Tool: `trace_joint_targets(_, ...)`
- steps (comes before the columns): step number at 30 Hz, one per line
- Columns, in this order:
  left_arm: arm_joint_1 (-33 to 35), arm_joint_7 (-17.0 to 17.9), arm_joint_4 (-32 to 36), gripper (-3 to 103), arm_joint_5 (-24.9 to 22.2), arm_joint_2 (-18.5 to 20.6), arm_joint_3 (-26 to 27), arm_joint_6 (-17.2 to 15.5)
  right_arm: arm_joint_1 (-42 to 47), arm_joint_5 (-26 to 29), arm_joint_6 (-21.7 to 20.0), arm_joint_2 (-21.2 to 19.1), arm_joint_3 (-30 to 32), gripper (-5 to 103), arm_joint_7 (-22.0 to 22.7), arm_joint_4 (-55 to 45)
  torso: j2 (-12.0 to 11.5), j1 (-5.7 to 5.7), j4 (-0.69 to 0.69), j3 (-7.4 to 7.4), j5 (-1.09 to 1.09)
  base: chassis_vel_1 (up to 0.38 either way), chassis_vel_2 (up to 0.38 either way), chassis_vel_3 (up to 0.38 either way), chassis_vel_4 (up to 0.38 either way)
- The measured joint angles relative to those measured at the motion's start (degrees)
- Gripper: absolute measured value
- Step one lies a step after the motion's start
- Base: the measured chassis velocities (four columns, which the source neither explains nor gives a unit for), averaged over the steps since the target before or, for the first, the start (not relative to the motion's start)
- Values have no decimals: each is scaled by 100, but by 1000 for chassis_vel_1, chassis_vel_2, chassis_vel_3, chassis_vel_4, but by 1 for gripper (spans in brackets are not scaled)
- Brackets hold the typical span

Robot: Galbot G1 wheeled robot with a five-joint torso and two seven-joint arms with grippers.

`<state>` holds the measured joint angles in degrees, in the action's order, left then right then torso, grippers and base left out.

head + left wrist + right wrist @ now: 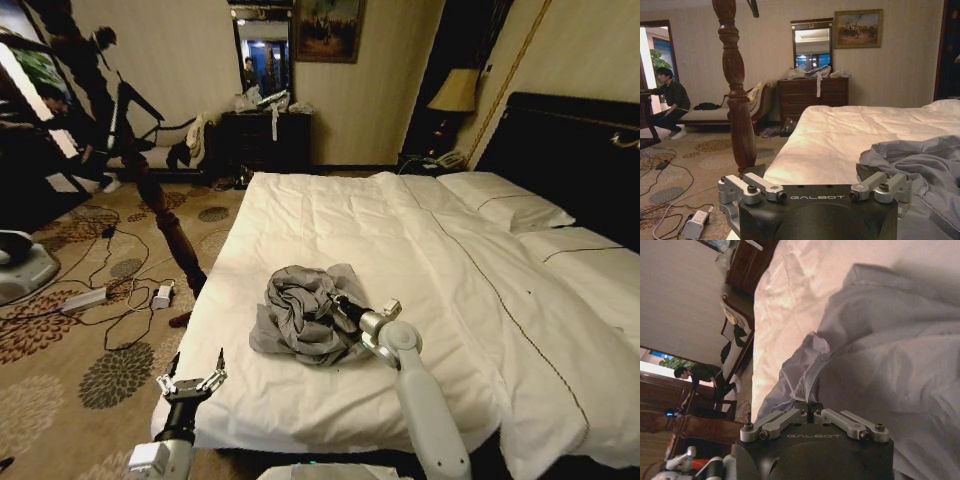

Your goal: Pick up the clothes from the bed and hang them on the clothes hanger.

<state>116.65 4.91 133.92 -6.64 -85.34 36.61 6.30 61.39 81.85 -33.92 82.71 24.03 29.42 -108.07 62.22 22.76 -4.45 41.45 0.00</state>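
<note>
A: Head view first. Where is the working pincer?

B: The right gripper (343, 308) is buried in the right part of the crumpled grey shirt (300, 312), which lies on the white duvet of the bed (400, 240). The left gripper (190, 384) hangs off the bed's near-left corner, fingers spread, holding nothing.

A: Left wrist view?

B: Its 2 fingers stand wide apart. Just beyond them runs the duvet edge, with the grey shirt (920, 165) off to one side. Ahead rises the dark turned post of the coat stand (735, 90), then a wooden dresser (812, 97) under a mirror; cables trail over the patterned carpet (670, 190).

A: Right wrist view?

B: The linkages are drawn together on a thin fold of the grey shirt (880, 350), so I judge it clamped on the cloth. Pale duvet spreads past the fold.

A: So which step?

B: The pick-up, I'd say, with the grasp made but the shirt not lifted. The next move calls for a straight lift that keeps the thin fabric from slipping. I can't make out a hanger.
</note>
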Motion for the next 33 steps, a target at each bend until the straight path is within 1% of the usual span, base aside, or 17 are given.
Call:
trace_joint_targets(4,-67,-4,48,100,-53,92,-30,-61,175,-477,50,-407,61,0,-229,-538,0,0,0,0,1,0,0,0,0)
trace_joint_targets(5,-67,-4,48,100,-53,92,-30,-61,175,-477,50,-407,61,0,-229,-538,0,0,0,0,1,0,0,0,0)
trace_joint_targets(7,-150,11,48,100,-153,178,-88,-166,288,-543,93,-716,243,0,-277,-849,0,0,-2,0,0,0,0,0,0)
trace_joint_targets(9,-194,32,41,100,-225,238,-130,-226,337,-552,102,-855,339,0,-297,-953,0,0,-2,0,2,0,0,0,0)
trace_joint_targets(10,-251,65,20,100,-363,352,-211,-334,409,-552,111,-1071,495,0,-330,-1084,0,0,-1,0,2,0,0,0,0)
trace_joint_targets(12,-379,180,-11,100,-694,787,-401,-596,486,-502,133,-1412,753,0,-353,-1230,0,0,-2,0,2,0,0,0,0)
trace_joint_targets(13,-379,180,-11,100,-694,787,-401,-596,486,-502,133,-1412,753,0,-353,-1230,0,0,-2,0,2,0,0,0,0)
trace_joint_targets(14,-442,224,-15,100,-826,975,-456,-705,503,-490,149,-1550,846,0,-357,-1261,0,0,-3,0,1,0,0,0,0)
trace_joint_targets(16,-667,376,-24,100,-1403,1516,-623,-1079,534,-443,168,-1893,1106,0,-360,-1316,0,0,-2,0,0,0,0,0,0)
trace_joint_targets(18,-725,410,-34,100,-1536,1609,-661,-1154,549,-413,169,-1967,1177,0,-360,-1332,0,0,-2,0,2,0,0,0,0)
trace_joint_targets(20,-1013,509,-171,100,-1899,1925,-808,-1336,704,-245,169,-2285,1525,0,-345,-1462,0,0,-2,0,1,0,0,0,0)
trace_joint_targets(23,-1163,528,-260,100,-1969,2039,-879,-1363,800,-201,169,-2411,1653,0,-330,-1532,0,0,-3,0,0,0,0,0,0)
trace_joint_targets(26,-1512,577,-391,100,-2115,2201,-1052,-1427,853,-151,171,-2557,1816,0,-310,-1620,0,0,-1,0,1,0,0,0,0)
trace_joint_targets(29,-2071,716,-497,100,-2429,2396,-1367,-1565,772,62,178,-2672,2026,0,-207,-1672,0,0,-1,0,0,0,0,0,0)
trace_joint_targets(30,-2071,716,-497,100,-2429,2396,-1367,-1565,772,62,178,-2672,2026,0,-207,-1672,0,0,-1,0,0,0,0,0,0)
trace_joint_targets(32,-2412,809,-562,100,-2751,2537,-1622,-1641,786,160,179,-2734,2109,0,-177,-1710,0,0,-1,1,0,0,0,0,0)
trace_joint_targets(33,-2686,902,-599,100,-3198,2654,-1823,-1702,857,183,178,-2766,2148,0,-176,-1761,0,0,-2,0,0,0,0,0,0)
